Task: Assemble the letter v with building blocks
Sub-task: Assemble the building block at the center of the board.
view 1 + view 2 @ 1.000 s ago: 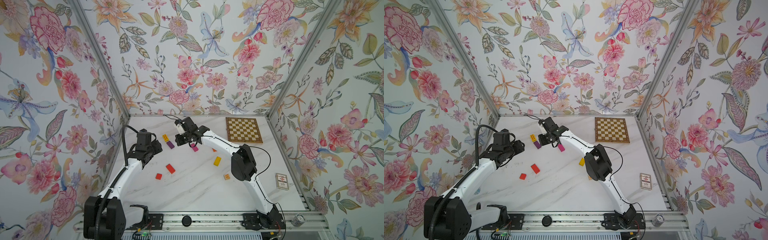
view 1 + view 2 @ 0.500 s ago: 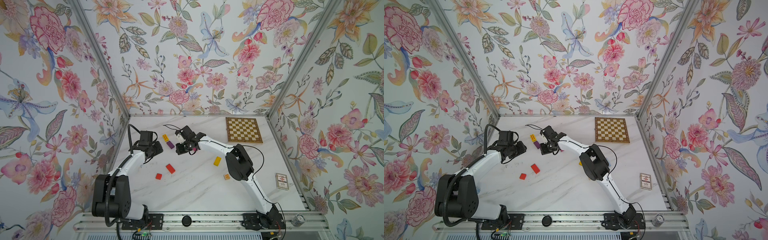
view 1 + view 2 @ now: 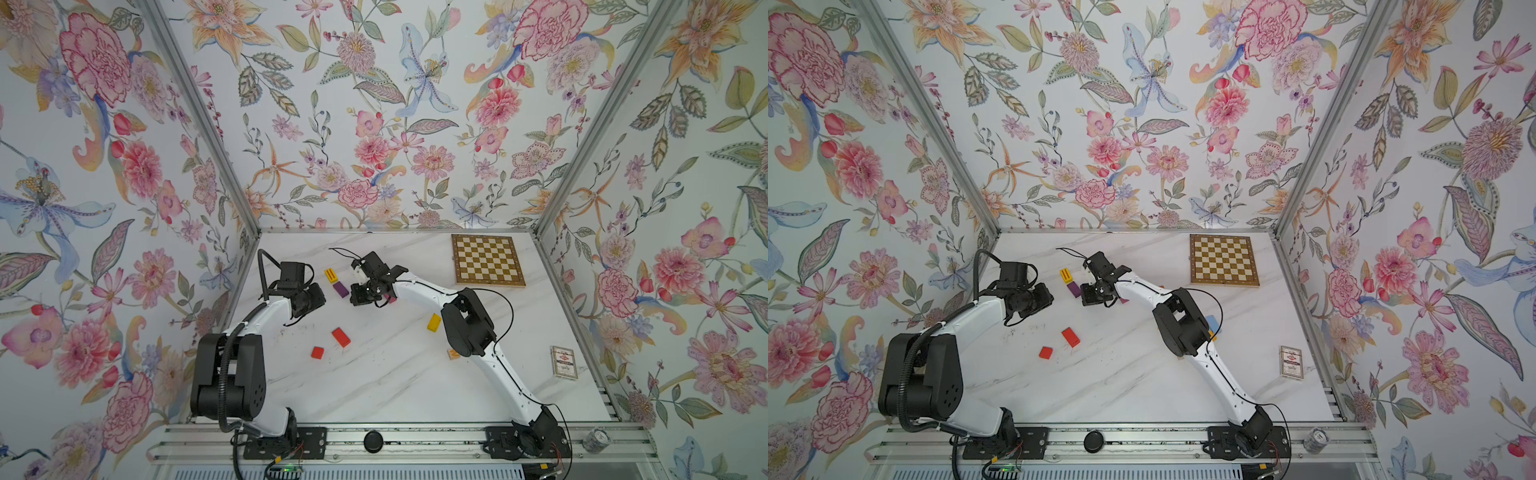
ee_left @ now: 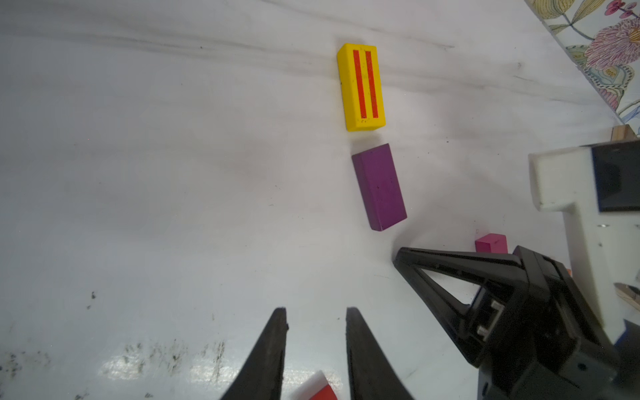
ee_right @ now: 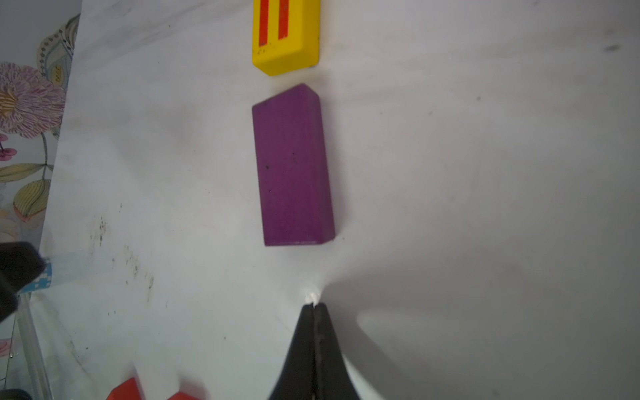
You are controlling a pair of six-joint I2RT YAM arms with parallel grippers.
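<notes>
Yellow block [image 4: 362,86] and purple block [image 4: 379,187] lay end to end on the table [image 3: 374,395], starting 1 row of the v. Left jaws stood slightly apart, empty; right jaws were pressed together. Next, the magenta block [image 4: 491,243] probably needed placing.
</notes>
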